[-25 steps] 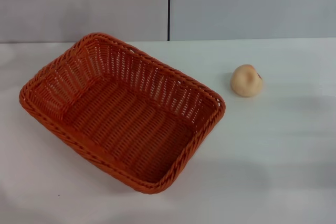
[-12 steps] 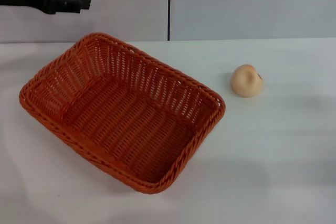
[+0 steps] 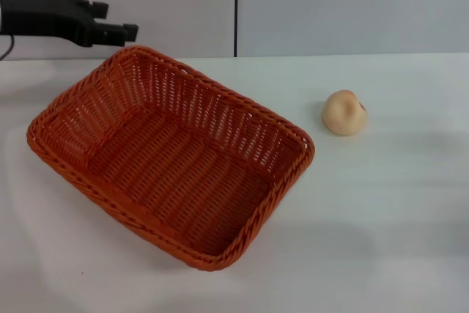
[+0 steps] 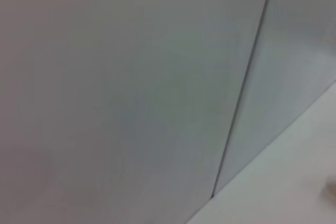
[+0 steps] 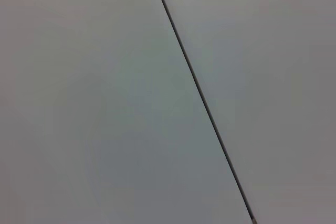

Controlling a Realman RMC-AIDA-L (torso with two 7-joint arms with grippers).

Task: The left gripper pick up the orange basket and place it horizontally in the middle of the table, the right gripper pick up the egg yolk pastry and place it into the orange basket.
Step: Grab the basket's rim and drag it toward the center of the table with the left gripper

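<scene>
The orange basket [image 3: 168, 155] lies empty on the white table [image 3: 381, 210], left of centre, with its long side running diagonally. The egg yolk pastry [image 3: 344, 113] rests on the table to the basket's right, well apart from it. My left gripper [image 3: 117, 21] reaches in from the upper left in the head view. It hovers just above and behind the basket's far corner, open, with nothing between its fingers. My right gripper appears in no view. Both wrist views face the wall and show neither object, save for a bit of the pastry at the left one's right edge.
A grey wall [image 3: 330, 5] with a dark vertical seam [image 3: 235, 9] stands behind the table's back edge. The same seam [image 4: 241, 93] shows in the left wrist view and again in the right wrist view [image 5: 202, 98]. Bare tabletop lies right of and in front of the basket.
The left arm has come into the head view from the top left and moved down and to the right, toward the basket's far corner. Basket and pastry have not moved.
</scene>
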